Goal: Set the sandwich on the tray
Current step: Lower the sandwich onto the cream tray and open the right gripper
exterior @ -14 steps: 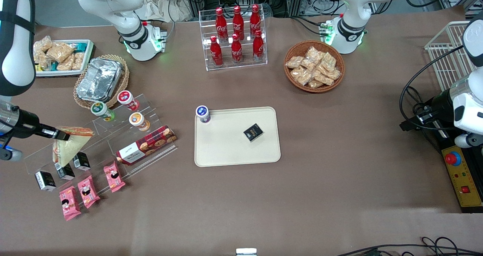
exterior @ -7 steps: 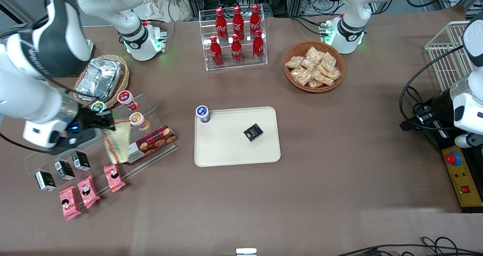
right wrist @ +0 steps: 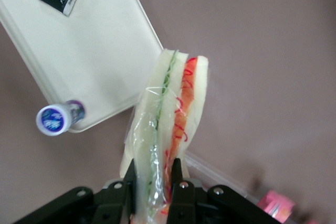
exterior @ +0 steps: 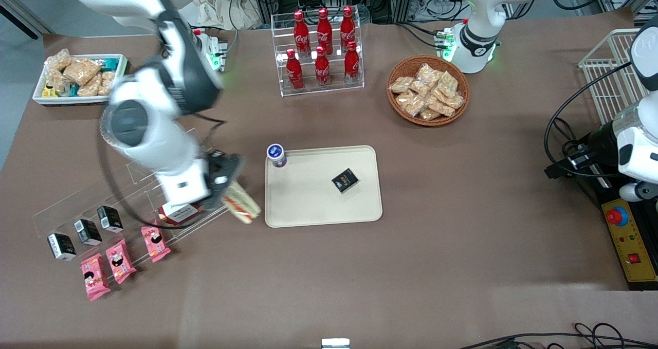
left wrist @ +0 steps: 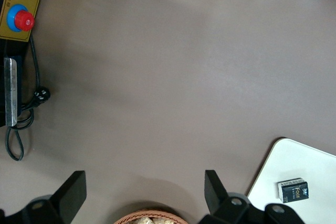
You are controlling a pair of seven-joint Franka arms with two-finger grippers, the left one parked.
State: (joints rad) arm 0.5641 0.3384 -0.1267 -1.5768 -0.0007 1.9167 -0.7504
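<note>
Right arm pincer (exterior: 226,187) hangs above the table (exterior: 329,277), just beside the tray (exterior: 313,200) at its edge toward the working arm's end. The fingers (right wrist: 177,174) are closed on the sandwich (exterior: 241,207); the wrist view shows them pinching the wrapped wedge across its bread faces, with the green and orange-red filling stripes running away from the pincer along the long axis.

Sandwich position: held in the air, not yet over the tray. In the front view its free end points toward the tray's near corner and stops just short of the rim. In the wrist view the sandwich (right wrist: 168,124) tip lies close to the tray (right wrist: 100,61) edge, over bare table.

Tray contents: a small black box (exterior: 345,180) lies on it toward the parked arm's end; a small bottle (exterior: 276,155) with a blue-and-white cap stands at the corner farther from the front camera. The stretch of tray nearest the sandwich is bare.

Judgement: transport is in progress, release not yet due. The tray lies from the pincer in the direction the long axis points, so the carry should run on toward the parked arm's end until the whole wedge clears the rim, then lower and release.
</note>
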